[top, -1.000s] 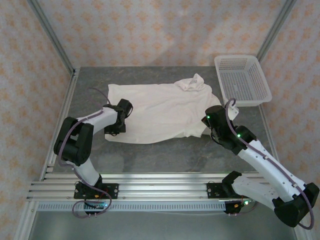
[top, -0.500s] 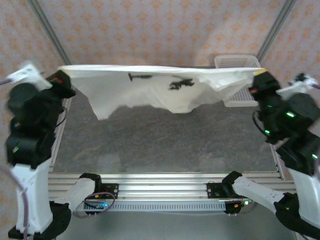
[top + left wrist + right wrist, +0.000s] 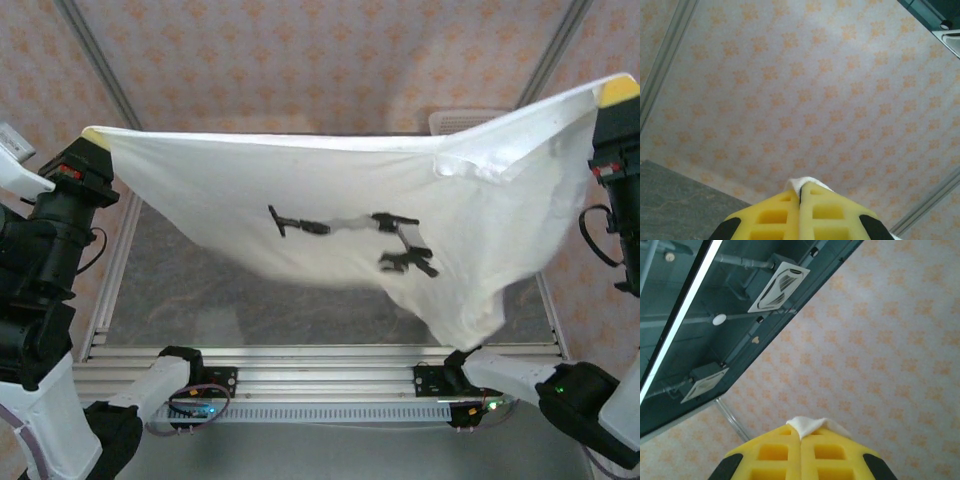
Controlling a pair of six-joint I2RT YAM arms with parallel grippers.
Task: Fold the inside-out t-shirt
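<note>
Above the table (image 3: 200, 300) we have the t-shirt (image 3: 340, 190) stretched wide in the air, hem sagging lowest toward the right, one corner pinched in the closed left gripper (image 3: 92, 138), the other in the closed right gripper (image 3: 618, 92), held higher, dark marks (image 3: 395, 220) mid-cloth.

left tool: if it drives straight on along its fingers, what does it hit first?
Nothing close. The left tool is shut on a corner of the t-shirt and points up and away. Its line looks free through open air, then probably meets the patterned wall. Depth is unclear in the wrist view.
</note>
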